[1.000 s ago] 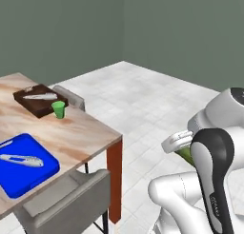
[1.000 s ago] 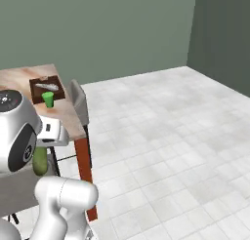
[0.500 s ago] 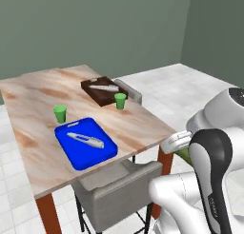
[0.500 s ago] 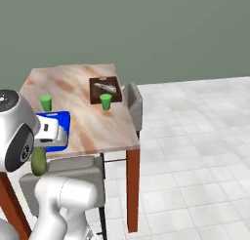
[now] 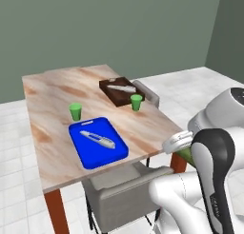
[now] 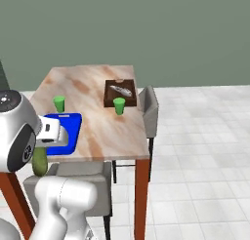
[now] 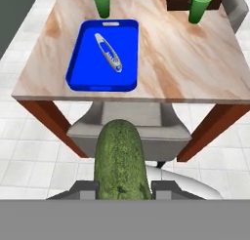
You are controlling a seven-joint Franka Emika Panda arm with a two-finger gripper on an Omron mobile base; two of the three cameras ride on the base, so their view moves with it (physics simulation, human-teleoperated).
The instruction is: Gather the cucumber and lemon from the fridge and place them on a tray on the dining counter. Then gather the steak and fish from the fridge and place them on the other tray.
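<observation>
The whole scene has swung since half a second ago: both base views now face the marble-topped surface more squarely, which is the camera's shift and not the things'. Open tiled floor lies wide to the right of the surface, and a grey wall stands behind it.

A grey chair is tucked in at the near edge, directly between the robot and the surface; a second chair stands at the right side.

The blue tray lies close to the near edge, a little in from it, with bare marble to its left and right. It carries a slim silver-blue item, possibly the fish, though it is too small to tell. The brown tray sits farther back toward the right edge and holds a pale item, also unclear.

The cucumber is gripped between the jaws of the gripper, pointing toward the chair and the blue tray, short of the surface's near edge and over the floor. In the right base view its green end hangs below the hand.

Two green cups stand upright: one just behind the blue tray, one beside the brown tray's near corner.
</observation>
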